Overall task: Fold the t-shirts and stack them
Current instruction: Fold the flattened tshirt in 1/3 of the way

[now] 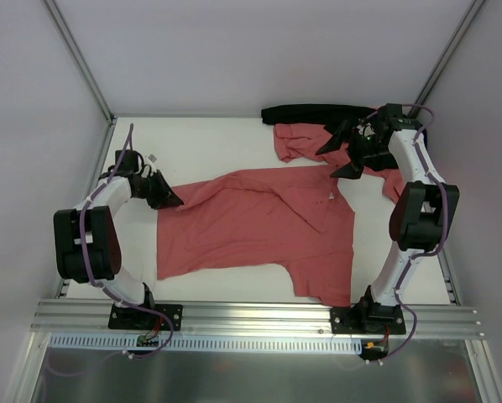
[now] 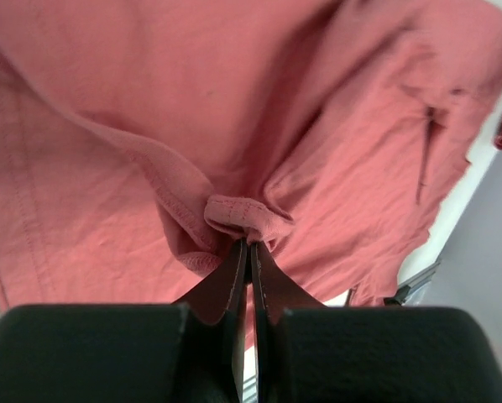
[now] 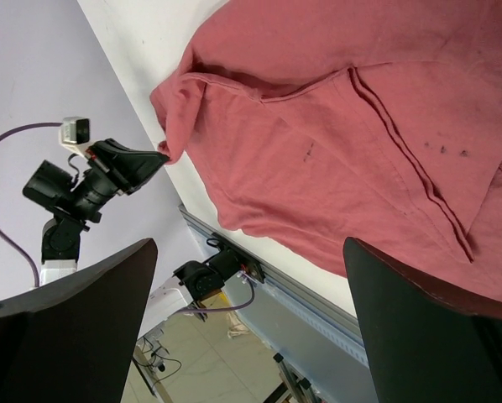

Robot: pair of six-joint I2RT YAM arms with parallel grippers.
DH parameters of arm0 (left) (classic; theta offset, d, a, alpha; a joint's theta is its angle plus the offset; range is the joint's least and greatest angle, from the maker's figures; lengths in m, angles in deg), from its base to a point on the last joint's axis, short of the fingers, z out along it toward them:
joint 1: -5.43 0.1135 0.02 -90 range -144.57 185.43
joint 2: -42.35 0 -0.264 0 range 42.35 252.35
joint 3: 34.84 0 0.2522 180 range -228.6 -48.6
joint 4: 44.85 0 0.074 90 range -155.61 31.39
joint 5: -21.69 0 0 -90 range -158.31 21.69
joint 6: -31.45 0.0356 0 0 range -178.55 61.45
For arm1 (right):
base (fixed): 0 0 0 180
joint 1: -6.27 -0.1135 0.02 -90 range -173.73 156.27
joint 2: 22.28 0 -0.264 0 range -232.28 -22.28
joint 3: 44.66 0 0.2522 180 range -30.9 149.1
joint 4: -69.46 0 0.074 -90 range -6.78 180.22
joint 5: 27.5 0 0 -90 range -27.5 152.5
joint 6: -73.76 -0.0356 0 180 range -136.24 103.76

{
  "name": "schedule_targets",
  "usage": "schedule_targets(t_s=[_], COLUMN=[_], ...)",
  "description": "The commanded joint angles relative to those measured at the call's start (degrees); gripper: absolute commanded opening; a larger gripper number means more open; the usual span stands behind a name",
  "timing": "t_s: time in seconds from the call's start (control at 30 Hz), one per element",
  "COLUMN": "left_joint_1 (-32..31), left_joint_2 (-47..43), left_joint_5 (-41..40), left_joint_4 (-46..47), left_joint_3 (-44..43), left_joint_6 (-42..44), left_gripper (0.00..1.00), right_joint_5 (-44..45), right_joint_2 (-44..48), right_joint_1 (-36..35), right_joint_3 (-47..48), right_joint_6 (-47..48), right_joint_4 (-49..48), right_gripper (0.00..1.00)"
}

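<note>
Salmon-red thin-cloth t-shirt (image 1: pixel 259 227) lies spread out, a small fold of its edge pinched in my left gripper's (image 2: pixel 249 248) shut jaws; right gripper (image 1: pixel 342 158) hangs wide open and empty, shirt just below its jaws. Worry: that pinch is tiny, so a tug could slip it or drag the cloth crooked. Under the shirt, plain white tabletop (image 1: pixel 201 143), pale grey walls (image 1: pixel 192 50) around

Left gripper (image 2: pixel 249 241) pinched tight, right gripper (image 1: pixel 337 159) wide apart.
</note>
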Motion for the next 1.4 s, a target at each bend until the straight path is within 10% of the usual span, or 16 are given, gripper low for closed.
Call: schedule_targets(t_s=[0.0,0.57,1.07,1.17,1.2,1.37], left_joint_1=[-0.41,-0.41,-0.41,-0.94,-1.11,-1.2], left_joint_2=[2.7,-1.77,-8.1,-10.38,-11.43,-16.62], left_joint_5=[-4.82,-26.98,-17.59,-13.03,-12.75,-13.45], left_joint_4=[-7.17,-10.96,-5.59,-4.54,-4.1,-3.75], left_joint_3=[-0.57,-3.12,-4.36,-0.58,0.39,3.56], left_joint_6=[1.62,4.97,1.89,2.59,2.42,2.5], left_gripper=[0.0,0.0,0.0,0.39,0.96,0.99], right_joint_5=[-1.85,-2.73,-3.26,-3.17,-3.26,-3.26], right_joint_2=[-0.22,-1.27,-2.24,-2.59,-2.77,-3.64], right_joint_1=[-0.46,-0.46,-0.98,-0.99,-0.99,-0.99], right_joint_3=[2.79,3.41,3.67,3.94,4.11,5.43], right_joint_6=[-0.98,-1.34,-1.51,-1.6,-1.69,-2.04], right_joint_4=[0.79,0.35,0.0,0.0,-0.09,-0.53], right_gripper=[0.99,0.99,0.99,0.99,0.99,1.0])
